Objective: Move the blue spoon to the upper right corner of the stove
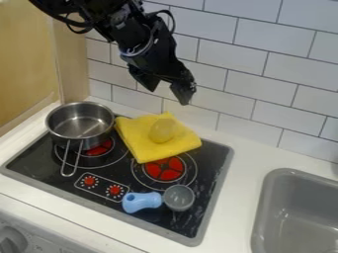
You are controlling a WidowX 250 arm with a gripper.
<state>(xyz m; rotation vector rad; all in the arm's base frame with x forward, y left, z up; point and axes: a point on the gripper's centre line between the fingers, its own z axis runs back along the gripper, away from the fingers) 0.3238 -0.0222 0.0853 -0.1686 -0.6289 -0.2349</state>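
The black gripper (pixel 167 94) hangs high over the back of the stove, in front of the tiled wall, with its two fingers spread and nothing between them. Well below it, the blue spoon (pixel 143 201) lies on the front right part of the black stove (pixel 218 170). Its blue handle points left and its round grey bowl is at the right, below the right burner. Gripper and spoon are far apart.
A metal pot (pixel 80 121) stands on the left burner, its handle toward the front. A yellow cloth (pixel 142 141) with a yellowish rounded object (pixel 161 130) on it covers the stove's back middle. At the right is a grey sink (pixel 297 212).
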